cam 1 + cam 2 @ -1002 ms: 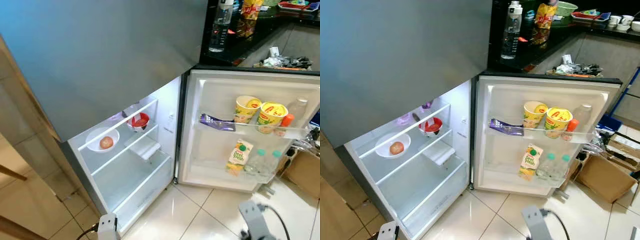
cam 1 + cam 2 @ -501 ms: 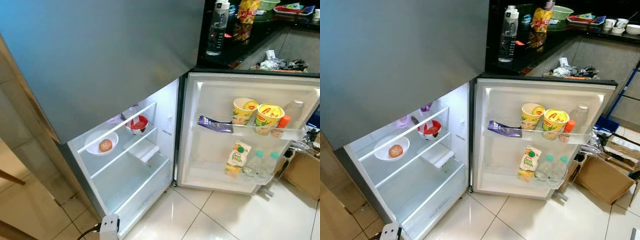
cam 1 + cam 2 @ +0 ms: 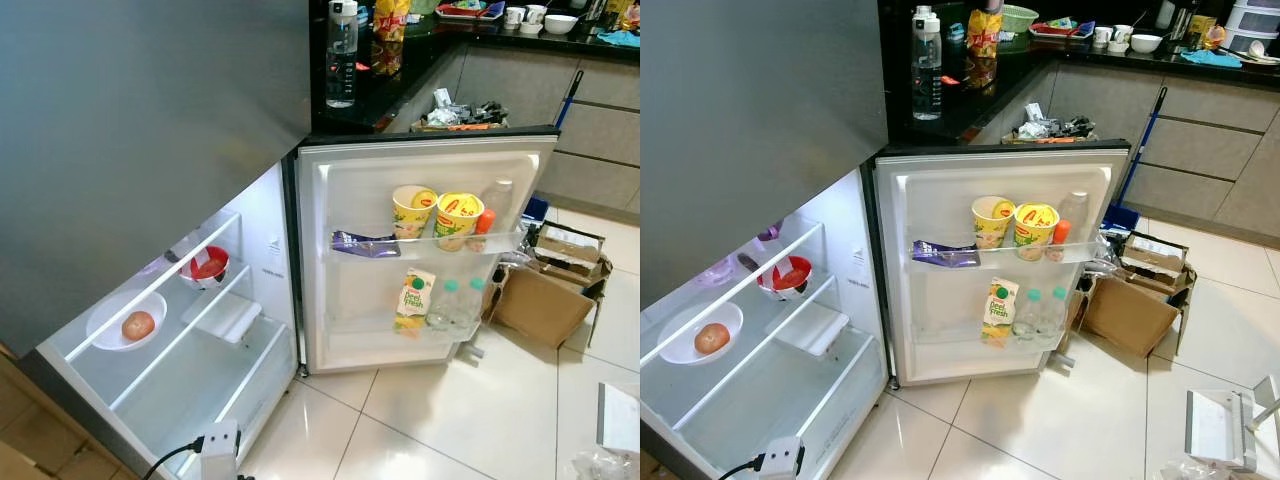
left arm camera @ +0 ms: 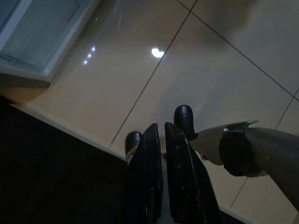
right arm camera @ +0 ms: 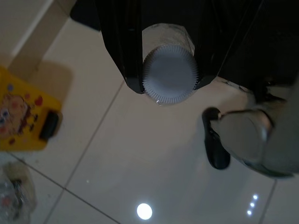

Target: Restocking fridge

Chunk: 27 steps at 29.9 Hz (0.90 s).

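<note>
Fridge (image 3: 250,330) stands open ahead of you, while your right end effector (image 5: 170,86) grips a white-capped bottle (image 5: 170,77) over the floor tiles, its body hidden behind the cap. Your left end effector (image 4: 161,135) hangs with fingers pressed together. On the door shelf (image 3: 420,245), two noodle cups (image 3: 435,212) show clearly; the clear bottle beside them is hard to make out.

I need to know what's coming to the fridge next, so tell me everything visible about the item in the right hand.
The bottle is seen end-on: a round white ribbed cap facing the camera, clear plastic shoulders behind it. The right hand holds it, one black finger pressed against each side, above glossy pale floor tiles. Its body is hidden.
</note>
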Available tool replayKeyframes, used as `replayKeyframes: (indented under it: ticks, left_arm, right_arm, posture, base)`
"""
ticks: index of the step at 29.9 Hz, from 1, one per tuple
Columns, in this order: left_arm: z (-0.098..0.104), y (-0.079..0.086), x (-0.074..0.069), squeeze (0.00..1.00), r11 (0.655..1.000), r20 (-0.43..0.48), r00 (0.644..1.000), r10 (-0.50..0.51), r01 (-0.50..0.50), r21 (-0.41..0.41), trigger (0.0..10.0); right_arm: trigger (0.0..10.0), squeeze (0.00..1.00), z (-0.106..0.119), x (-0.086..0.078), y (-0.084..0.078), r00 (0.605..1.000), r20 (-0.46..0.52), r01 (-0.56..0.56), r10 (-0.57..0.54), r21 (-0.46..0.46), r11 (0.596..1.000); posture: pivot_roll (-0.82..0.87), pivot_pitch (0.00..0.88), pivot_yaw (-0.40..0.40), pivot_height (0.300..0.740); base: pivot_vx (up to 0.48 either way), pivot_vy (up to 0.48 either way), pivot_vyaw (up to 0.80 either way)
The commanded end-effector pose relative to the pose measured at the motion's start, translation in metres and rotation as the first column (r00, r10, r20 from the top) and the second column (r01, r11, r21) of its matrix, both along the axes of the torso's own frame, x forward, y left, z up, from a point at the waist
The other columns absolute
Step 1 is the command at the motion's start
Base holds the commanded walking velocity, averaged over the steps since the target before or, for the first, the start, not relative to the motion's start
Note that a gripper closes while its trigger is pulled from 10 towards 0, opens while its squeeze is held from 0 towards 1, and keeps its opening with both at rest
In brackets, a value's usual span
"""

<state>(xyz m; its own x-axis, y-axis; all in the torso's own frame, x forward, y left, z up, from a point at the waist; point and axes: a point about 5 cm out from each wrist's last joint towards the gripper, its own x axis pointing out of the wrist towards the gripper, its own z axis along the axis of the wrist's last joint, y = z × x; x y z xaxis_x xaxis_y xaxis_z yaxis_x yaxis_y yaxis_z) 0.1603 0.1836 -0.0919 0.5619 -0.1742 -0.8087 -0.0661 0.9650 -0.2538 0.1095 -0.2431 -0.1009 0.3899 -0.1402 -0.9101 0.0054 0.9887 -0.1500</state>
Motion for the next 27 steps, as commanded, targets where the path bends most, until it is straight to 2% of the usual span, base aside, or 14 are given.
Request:
replayKeyframes:
  ticks: [1,13,27]
  left_arm:
    - [-0.0017,0.0058,-0.0058,0.00,1.000,-0.024,1.000,-0.015,0.015,0.007,10.0]
    - [-0.0035,0.0022,-0.0089,0.00,1.000,-0.042,0.999,-0.028,0.029,0.008,10.0]
    - [-0.0042,0.0066,-0.0108,0.00,0.999,-0.048,0.999,0.016,-0.014,0.028,10.0]
  right_arm:
    - [10.0,0.00,0.0007,0.0023,0.0005,1.000,0.014,-0.003,0.003,-0.001,1.000]
    - [10.0,0.00,0.0008,-0.0001,-0.0021,1.000,0.010,-0.004,0.004,-0.005,1.000]
    - [10.0,0.00,0.0016,0.0028,-0.0016,1.000,0.018,-0.013,0.013,-0.002,1.000]
  posture:
    - [-0.08,0.000,-0.002,0.740]
    - [-0.09,0.000,-0.007,0.740]
    - [-0.08,0.000,-0.014,0.740]
  base:
    - [0.000,0.000,0.00]
    - [0.000,-0.399,0.00]
    - [0.000,0.000,0.00]
